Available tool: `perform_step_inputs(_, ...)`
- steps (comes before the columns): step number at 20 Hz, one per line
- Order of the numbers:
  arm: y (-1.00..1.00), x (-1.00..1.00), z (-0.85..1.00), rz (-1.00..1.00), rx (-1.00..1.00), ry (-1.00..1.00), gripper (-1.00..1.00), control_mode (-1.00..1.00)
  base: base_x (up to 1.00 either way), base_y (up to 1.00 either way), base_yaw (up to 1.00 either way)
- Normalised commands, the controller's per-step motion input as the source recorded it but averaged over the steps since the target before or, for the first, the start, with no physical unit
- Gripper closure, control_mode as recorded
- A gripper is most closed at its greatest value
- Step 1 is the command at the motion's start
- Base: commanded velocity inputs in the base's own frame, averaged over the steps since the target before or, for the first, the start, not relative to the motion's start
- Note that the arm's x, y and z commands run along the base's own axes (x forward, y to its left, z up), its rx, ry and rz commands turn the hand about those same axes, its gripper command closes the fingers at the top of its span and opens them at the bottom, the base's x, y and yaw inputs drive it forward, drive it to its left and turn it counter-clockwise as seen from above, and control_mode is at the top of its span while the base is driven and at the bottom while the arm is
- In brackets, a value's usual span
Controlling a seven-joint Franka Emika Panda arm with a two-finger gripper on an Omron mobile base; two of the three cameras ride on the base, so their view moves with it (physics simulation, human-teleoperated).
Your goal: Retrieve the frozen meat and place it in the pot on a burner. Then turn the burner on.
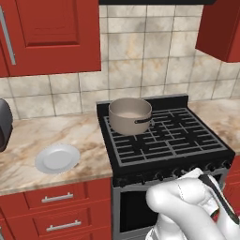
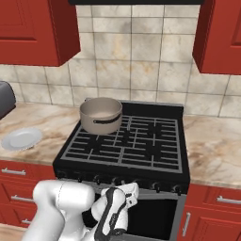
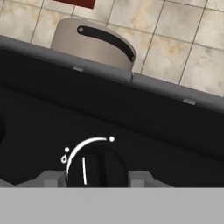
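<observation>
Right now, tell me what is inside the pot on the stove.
The pot sits on the rear-left burner. The left base view shows only a pale inner wall and floor; the near rim hides the rest, so meat cannot be confirmed.

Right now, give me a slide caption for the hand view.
Gripper straddling a black stove knob on the front panel, with the pot above on the stove.

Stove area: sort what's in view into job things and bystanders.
Job: pot on the back-left burner; knob between the gripper's fingertips.
Bystanders: white plate; dark appliance at the counter's left edge; red cabinets.
</observation>
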Motion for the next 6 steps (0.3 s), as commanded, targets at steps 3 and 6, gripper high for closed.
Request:
perform_step_inputs(3,0.60,-0.23,-0.15,0.37,-0.99,0.14,1.00,-1.00,0.00,0.00,0.00)
perform_step_inputs(6,0.36,-0.34,-0.01,0.43,-0.93,0.00,1.00,-1.00,0.00,0.00,0.00)
